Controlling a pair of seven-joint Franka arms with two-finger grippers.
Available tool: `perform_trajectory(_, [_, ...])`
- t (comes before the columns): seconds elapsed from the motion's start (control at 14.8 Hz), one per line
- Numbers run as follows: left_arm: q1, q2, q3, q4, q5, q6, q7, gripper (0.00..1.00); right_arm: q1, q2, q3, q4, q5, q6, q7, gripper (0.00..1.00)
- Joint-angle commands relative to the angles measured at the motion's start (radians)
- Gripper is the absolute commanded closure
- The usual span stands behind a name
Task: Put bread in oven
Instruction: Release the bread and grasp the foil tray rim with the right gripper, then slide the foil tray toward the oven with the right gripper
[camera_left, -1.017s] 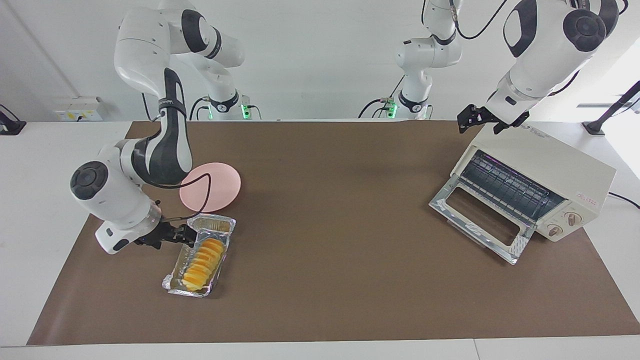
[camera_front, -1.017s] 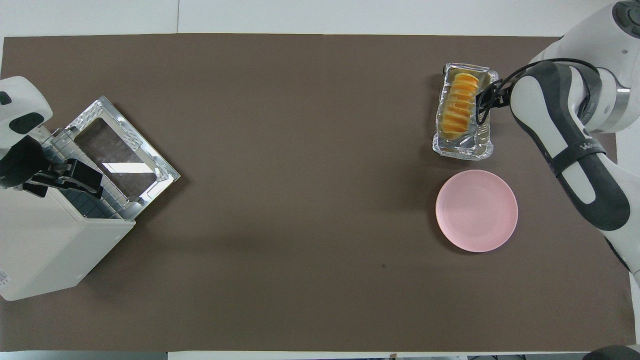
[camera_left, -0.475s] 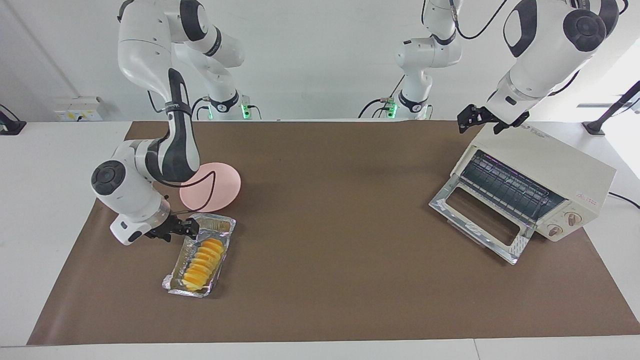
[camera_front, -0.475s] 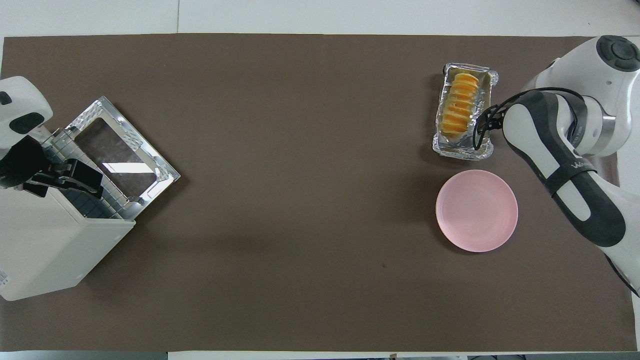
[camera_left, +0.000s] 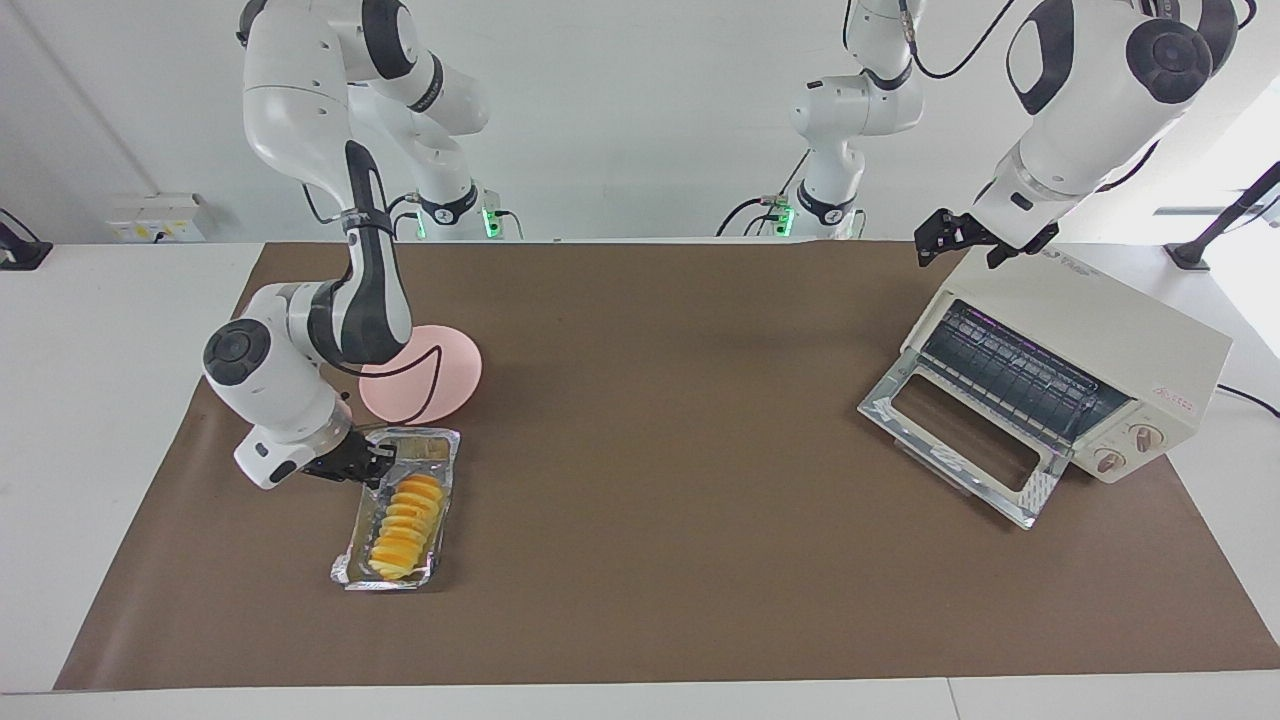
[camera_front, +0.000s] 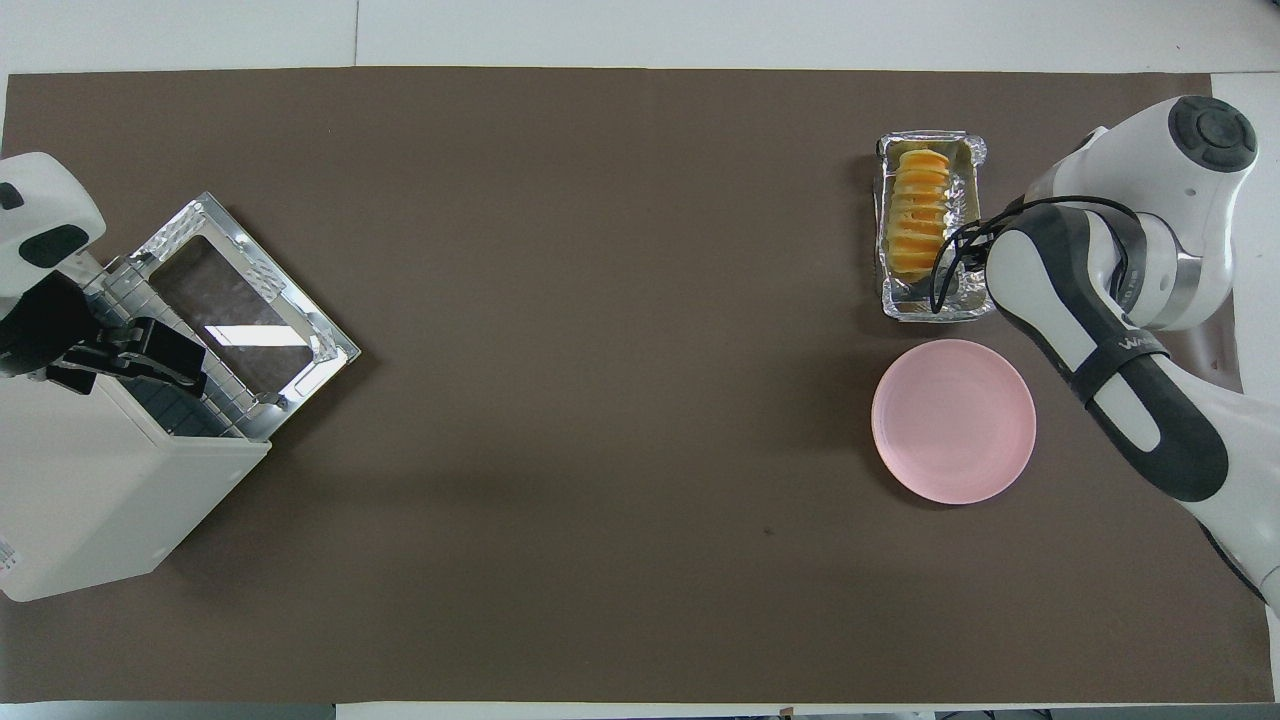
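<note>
The bread (camera_left: 405, 525) (camera_front: 918, 215), a ridged yellow-orange loaf, lies in a crinkled foil tray (camera_left: 350, 565) (camera_front: 930, 305) toward the right arm's end of the table. My right gripper (camera_left: 380, 463) is low at the tray's end nearer the robots, shut on the foil rim. In the overhead view its forearm hides it. The cream oven (camera_left: 1090, 335) (camera_front: 100, 500) stands at the left arm's end with its glass door (camera_left: 960, 440) (camera_front: 240, 320) dropped open and the wire rack showing. My left gripper (camera_left: 965, 243) (camera_front: 125, 355) hangs open over the oven's top edge, waiting.
A round pink plate (camera_left: 440, 375) (camera_front: 953, 420) lies beside the tray, nearer the robots. A brown mat (camera_left: 660, 400) covers the table between tray and oven. The right arm's forearm runs beside the plate.
The right gripper has closed on the tray's rim and swung inward. The tray with the bread has turned and shifted a little with it. The left arm has not moved.
</note>
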Motion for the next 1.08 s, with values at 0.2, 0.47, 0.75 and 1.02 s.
perform_trajectory(0.2, [0.015, -0.025, -0.012, -0.025, 0.009, 0.007, 0.001, 0.00, 0.031, -0.041, 0.004, 0.076, -0.027, -0.127, -0.023, 1.00])
perform_trajectory(0.47, [0.015, -0.025, -0.012, -0.025, 0.008, 0.008, 0.001, 0.00, 0.085, -0.064, 0.014, 0.239, -0.006, -0.322, 0.017, 1.00])
perform_trajectory(0.75, [0.015, -0.025, -0.012, -0.025, 0.009, 0.007, 0.001, 0.00, 0.272, -0.097, 0.023, 0.322, 0.054, -0.408, 0.287, 1.00])
perform_trajectory(1.02, [0.015, -0.025, -0.012, -0.025, 0.009, 0.007, 0.001, 0.00, 0.417, -0.109, 0.023, 0.293, 0.085, -0.407, 0.417, 1.00])
